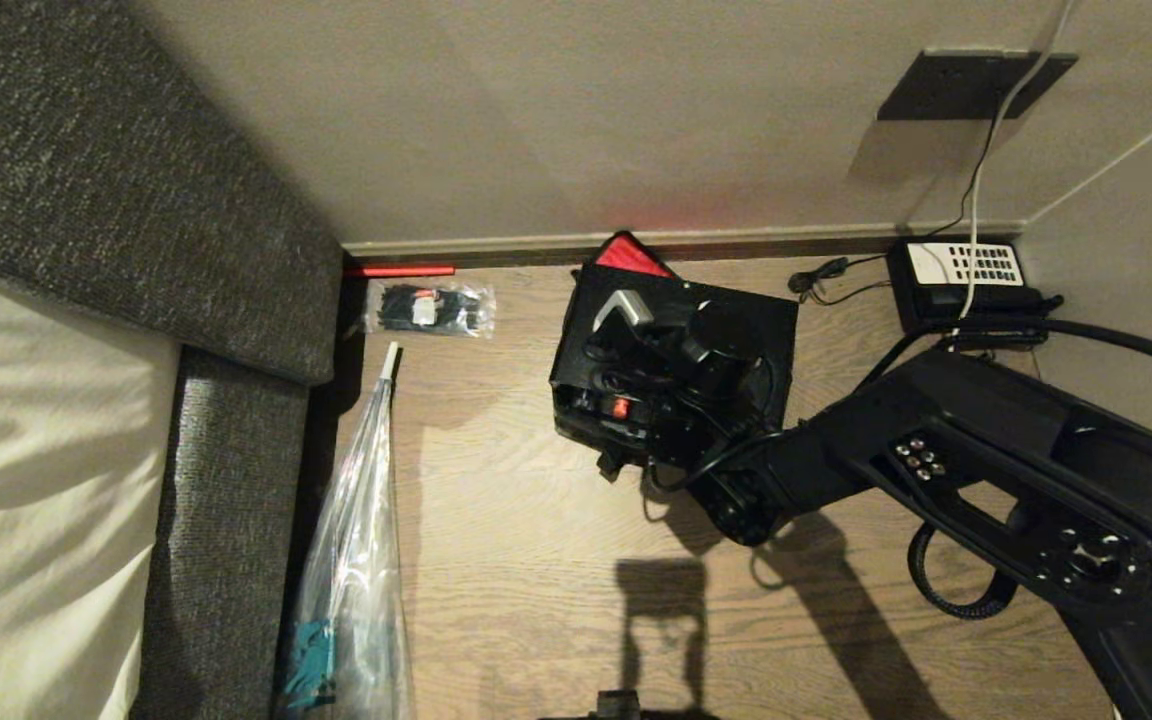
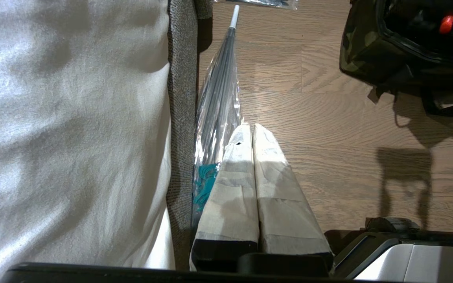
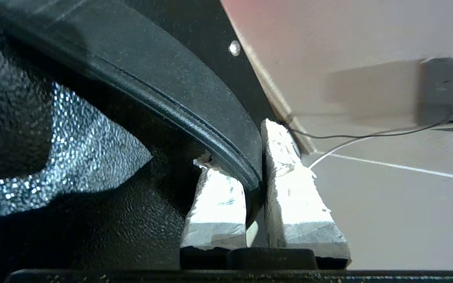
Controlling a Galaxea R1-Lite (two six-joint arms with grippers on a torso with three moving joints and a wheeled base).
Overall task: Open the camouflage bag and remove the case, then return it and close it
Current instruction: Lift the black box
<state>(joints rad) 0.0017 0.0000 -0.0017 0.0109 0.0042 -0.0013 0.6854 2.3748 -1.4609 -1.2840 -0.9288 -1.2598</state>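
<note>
Our right gripper (image 3: 256, 173) is clamped on the rim of the case (image 1: 726, 340), one taped finger on each side of the black edge, as the right wrist view shows. In the head view the case is tilted over the open camouflage bag (image 1: 576, 400), which sits on the wooden floor (image 1: 496, 520) near the skirting board at the far wall; the red lid lining (image 1: 628, 255) stands up behind it against the wall. The right arm reaches in from the floor's right side, so the case lies directly ahead of that gripper, its broad face slanting up towards the wall. We judge the case is partly in the bag's mouth, but cannot tell whether it is on its way out or in.

Our left gripper (image 2: 253, 133) is parked high beside the bed, fingers pressed together and holding nothing, well apart from the bag; the right arm is far the nearer.

Much is hidden: the arm and its cables cover the bag's front, the zipper and buckles cannot be made out, and the case's lower edge is lost inside the bag.
</note>
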